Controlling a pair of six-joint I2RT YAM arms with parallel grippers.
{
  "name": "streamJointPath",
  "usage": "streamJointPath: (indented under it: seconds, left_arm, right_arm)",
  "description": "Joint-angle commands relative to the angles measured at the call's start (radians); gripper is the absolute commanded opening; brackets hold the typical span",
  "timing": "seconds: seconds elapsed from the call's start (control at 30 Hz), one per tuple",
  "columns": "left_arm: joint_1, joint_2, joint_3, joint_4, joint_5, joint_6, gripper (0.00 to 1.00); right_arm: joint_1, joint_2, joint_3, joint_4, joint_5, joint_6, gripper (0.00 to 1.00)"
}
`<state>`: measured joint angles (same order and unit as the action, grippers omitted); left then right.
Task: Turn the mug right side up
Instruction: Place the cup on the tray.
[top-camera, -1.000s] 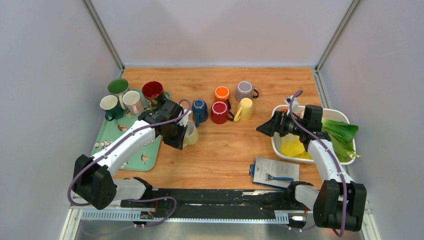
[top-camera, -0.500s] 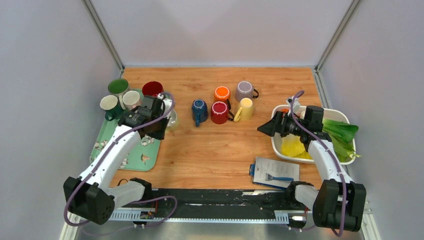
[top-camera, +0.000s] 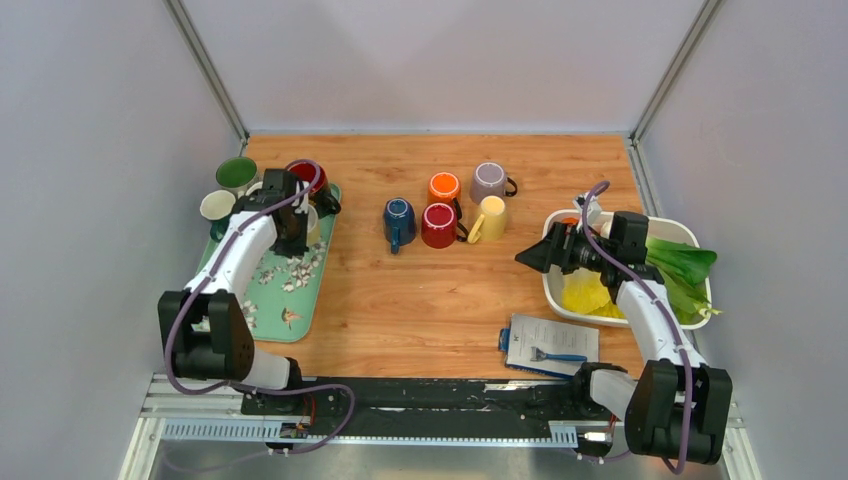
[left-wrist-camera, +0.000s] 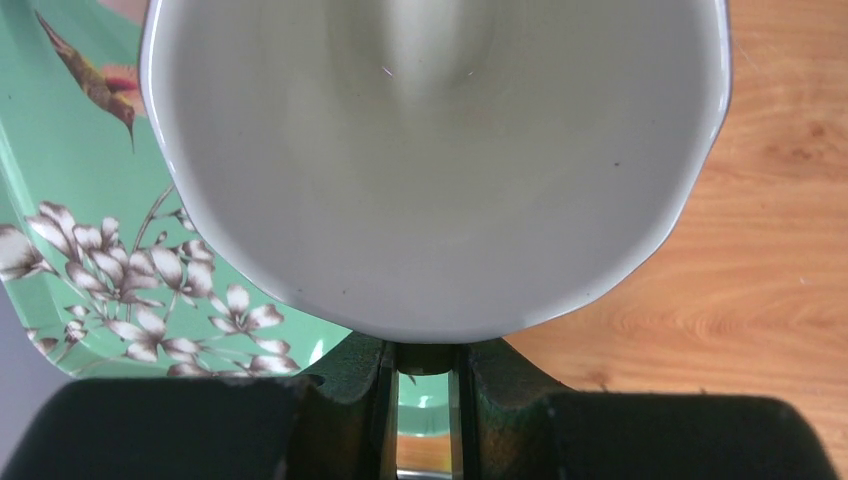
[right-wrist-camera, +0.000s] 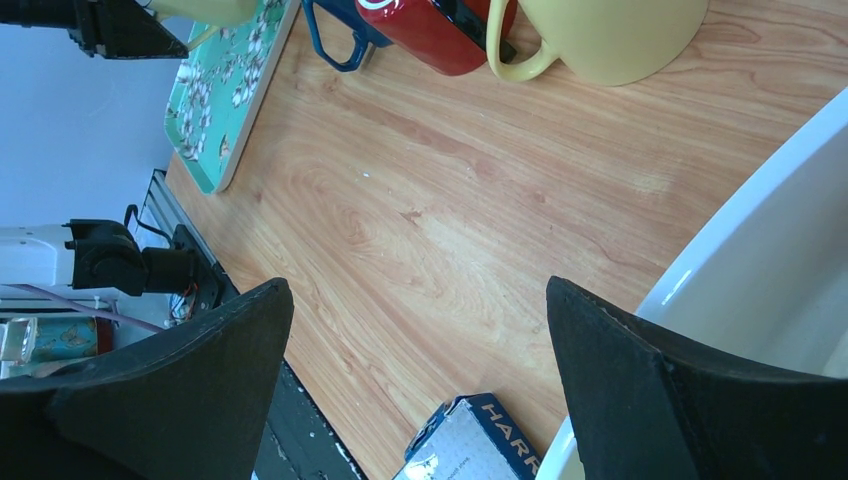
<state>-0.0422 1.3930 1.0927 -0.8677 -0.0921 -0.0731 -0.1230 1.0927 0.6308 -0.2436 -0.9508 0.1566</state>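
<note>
My left gripper (top-camera: 298, 228) (left-wrist-camera: 425, 352) is shut on a pale cream mug (top-camera: 313, 224) (left-wrist-camera: 430, 170), its fingers pinching the mug at the near edge. The mug's open mouth faces the left wrist camera and fills that view, hanging over the right edge of the green floral tray (top-camera: 300, 300) (left-wrist-camera: 60, 200). Whether the mug touches the tray I cannot tell. My right gripper (top-camera: 530, 257) (right-wrist-camera: 415, 290) is open and holds nothing, hovering above the wood left of the white bin.
A green mug (top-camera: 237, 172), a white-lined mug (top-camera: 217, 206) and a red mug (top-camera: 306, 176) stand at the tray's far end. Blue (top-camera: 398, 217), red (top-camera: 438, 224), orange (top-camera: 444, 187), purple (top-camera: 489, 181) and yellow (top-camera: 491, 216) mugs sit mid-table. The white bin (top-camera: 556, 286) holds greens; a booklet (top-camera: 552, 344) lies near.
My left arm has swung left and back, carrying the cream mug from the table beside the tray to over the tray near the other mugs. The right arm has not moved.
</note>
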Motion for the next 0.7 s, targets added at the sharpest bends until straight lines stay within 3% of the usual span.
streamJointPath:
  seconds: [0.0, 0.47, 0.53, 0.67]
  left_arm:
    - [0.010, 0.048, 0.069, 0.161, -0.039, -0.020, 0.00]
    - [0.018, 0.178, 0.081, 0.243, -0.017, -0.010, 0.00]
    - [0.022, 0.189, 0.085, 0.235, 0.005, -0.013, 0.05]
    - [0.024, 0.180, 0.082, 0.222, 0.018, -0.020, 0.28]
  right_arm:
    - [-0.014, -0.028, 0.004, 0.009, 0.002, 0.008, 1.00]
    - [-0.026, -0.021, 0.004, 0.008, 0.004, 0.006, 1.00]
    - [-0.029, -0.018, 0.006, 0.009, 0.004, 0.005, 1.00]
    - [-0.029, -0.013, 0.009, 0.007, 0.003, 0.003, 1.00]
